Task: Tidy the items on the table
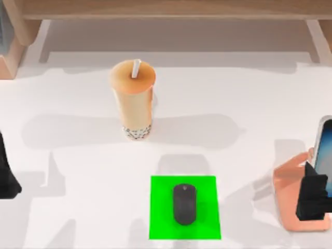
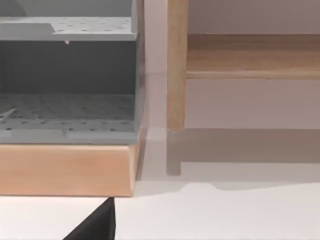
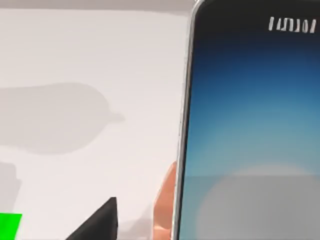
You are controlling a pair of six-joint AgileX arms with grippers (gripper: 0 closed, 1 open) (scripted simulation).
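Look to the table's (image 1: 244, 88) right edge in the top view: your right gripper (image 1: 314, 199) sits there, black against the pink stand (image 1: 290, 194), with the phone (image 1: 324, 150) just behind it, leaning up on the stand. You cannot tell from this whether the fingers are clenched on the phone or released. In the right wrist view the phone (image 3: 250, 125) stands very close, its silver edge running upright and its bluish screen facing the camera, with a sliver of the stand (image 3: 165, 205) beside that edge and one dark finger (image 3: 97, 225) low in the picture. A corner of the green mat (image 3: 10, 225) shows farther off on the white top.

The mouse (image 1: 184, 204) lies on the mat (image 1: 161, 218) near the front of the table, about midway across, its long side running front to back. The cup (image 1: 133, 98) stands upright behind it, a little to the left, well apart from the mat, with its white straw up and dark pearls at the bottom.

Your left arm (image 1: 6, 174) is parked at the table's left edge. Its wrist view looks at the wooden shelf (image 2: 65, 170) and a grey rack (image 2: 70, 75) beside it, and one dark finger (image 2: 97, 225) shows low down; you cannot tell how that gripper stands.
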